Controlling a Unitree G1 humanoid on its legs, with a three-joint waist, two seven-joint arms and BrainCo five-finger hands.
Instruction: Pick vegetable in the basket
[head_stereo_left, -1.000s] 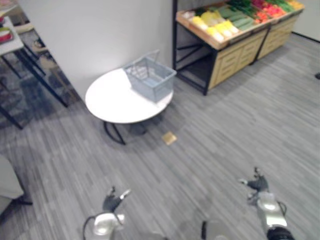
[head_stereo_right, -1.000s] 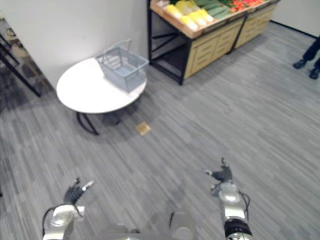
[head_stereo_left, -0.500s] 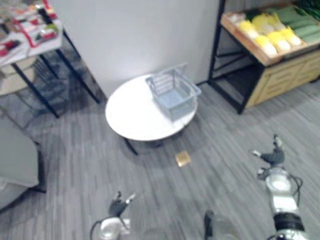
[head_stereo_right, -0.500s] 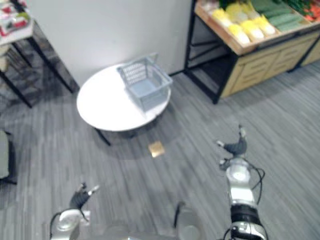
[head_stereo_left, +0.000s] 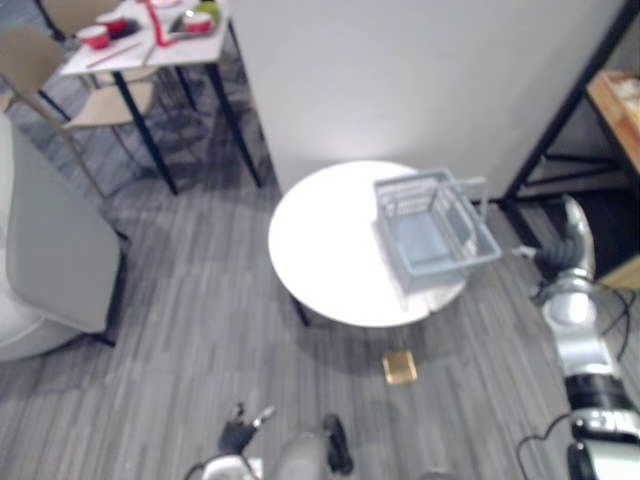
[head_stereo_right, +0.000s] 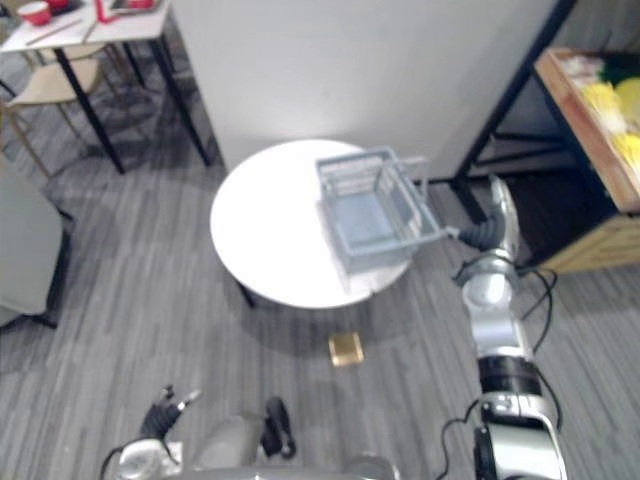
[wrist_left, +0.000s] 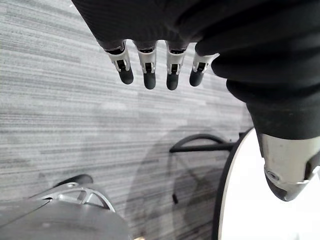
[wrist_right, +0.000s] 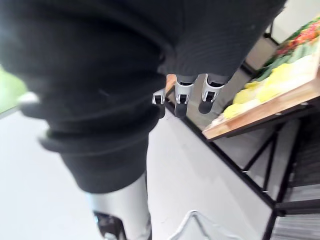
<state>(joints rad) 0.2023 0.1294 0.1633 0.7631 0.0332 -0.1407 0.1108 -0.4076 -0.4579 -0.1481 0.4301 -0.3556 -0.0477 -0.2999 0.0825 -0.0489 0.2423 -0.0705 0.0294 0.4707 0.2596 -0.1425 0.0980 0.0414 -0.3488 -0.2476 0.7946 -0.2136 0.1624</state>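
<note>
Vegetables (wrist_right: 270, 87), yellow heaped in front of green and red, lie on the wooden produce stand (head_stereo_right: 588, 148), well apart from the grey shopping basket (head_stereo_right: 375, 215). The basket looks empty and waits at the right edge of the round white surface (head_stereo_right: 262, 245), the side nearest the stand. The right hand (head_stereo_right: 493, 230) hangs just beside the basket, fingers straight, holding nothing. The left hand (head_stereo_left: 238, 432) is low, relaxed and empty. The right wrist view shows the produce colours, while the right eye view shows the basket's place.

I see the left half of the round white table (head_stereo_left: 320, 250) bare; the grey wire basket (head_stereo_left: 432, 235) takes its right side. A white wall panel (head_stereo_left: 400, 70) stands close behind, a black-framed wooden produce shelf (head_stereo_right: 582, 125) at my right.
</note>
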